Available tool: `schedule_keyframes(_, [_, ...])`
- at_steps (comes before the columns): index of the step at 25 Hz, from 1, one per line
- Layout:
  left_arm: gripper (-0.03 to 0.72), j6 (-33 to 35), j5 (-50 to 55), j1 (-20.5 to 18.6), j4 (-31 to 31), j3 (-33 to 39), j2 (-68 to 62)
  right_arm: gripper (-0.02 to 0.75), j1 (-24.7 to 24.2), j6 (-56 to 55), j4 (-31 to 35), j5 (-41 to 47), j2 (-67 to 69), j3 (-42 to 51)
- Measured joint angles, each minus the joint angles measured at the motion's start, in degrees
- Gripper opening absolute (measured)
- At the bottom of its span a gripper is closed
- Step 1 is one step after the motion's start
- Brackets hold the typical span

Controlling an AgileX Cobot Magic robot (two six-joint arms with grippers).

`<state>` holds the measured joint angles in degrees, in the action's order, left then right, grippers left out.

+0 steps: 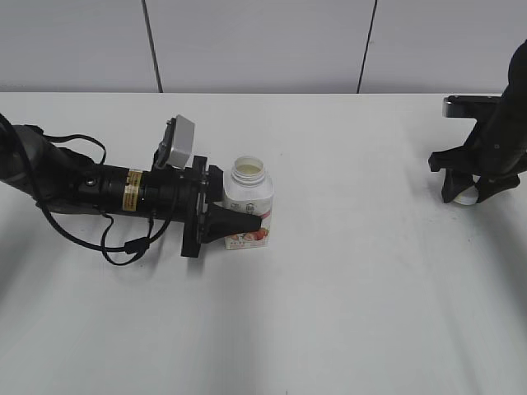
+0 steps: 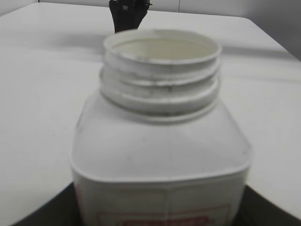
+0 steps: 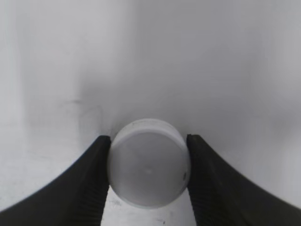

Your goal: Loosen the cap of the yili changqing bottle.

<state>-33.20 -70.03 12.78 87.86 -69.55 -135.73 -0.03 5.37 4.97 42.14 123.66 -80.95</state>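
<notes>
The yili changqing bottle (image 1: 248,202) stands upright left of the table's middle, its wide threaded neck open with no cap on it. My left gripper (image 1: 247,224) is shut on the bottle's labelled body from the left. In the left wrist view the bottle (image 2: 160,155) fills the frame and the dark fingers show only at the bottom corners. My right gripper (image 1: 468,194) is at the far right, low over the table, shut on the white cap (image 1: 468,196). The right wrist view shows the cap (image 3: 148,163) held between both black fingers.
The white table (image 1: 346,313) runs to a grey panelled wall behind. The left arm's black cable (image 1: 123,247) loops on the table beside the arm. The right arm (image 2: 128,12) shows beyond the bottle in the left wrist view.
</notes>
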Motion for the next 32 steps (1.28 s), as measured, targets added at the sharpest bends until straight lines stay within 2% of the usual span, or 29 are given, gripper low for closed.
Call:
schedule_keyframes(5, [0.379, 0.0, 0.0, 0.0, 0.0, 0.0, 0.0, 0.404, 0.0, 0.0, 0.0, 0.0, 0.0, 0.0])
schedule_keyframes(9, [0.379, -0.2, 0.0, 0.0, 0.0, 0.0, 0.0, 0.566, 0.0, -0.1, -0.1, 0.0, 0.0, 0.0])
schedule_keyframes(10, [0.379, -0.2, 0.0, 0.0, 0.0, 0.0, 0.0, 0.58, 0.0, -0.1, -0.1, 0.1, 0.0, 0.0])
schedule_keyframes(17, [0.379, -0.2, 0.0, 0.0, 0.0, 0.0, 0.0, 0.492, 0.0, -0.1, 0.2, 5.3, 0.0, -2.0])
schedule_keyframes(26, [0.387, -0.9, 0.0, 0.0, -0.3, 0.0, 0.0, 0.481, 0.0, -0.3, 1.2, 10.4, 0.0, -7.7])
schedule_keyframes(32, [0.569, -2.6, 0.4, 0.0, -0.3, 0.0, -0.1, 0.481, 0.0, -0.5, 2.9, 11.0, 0.0, -8.6])
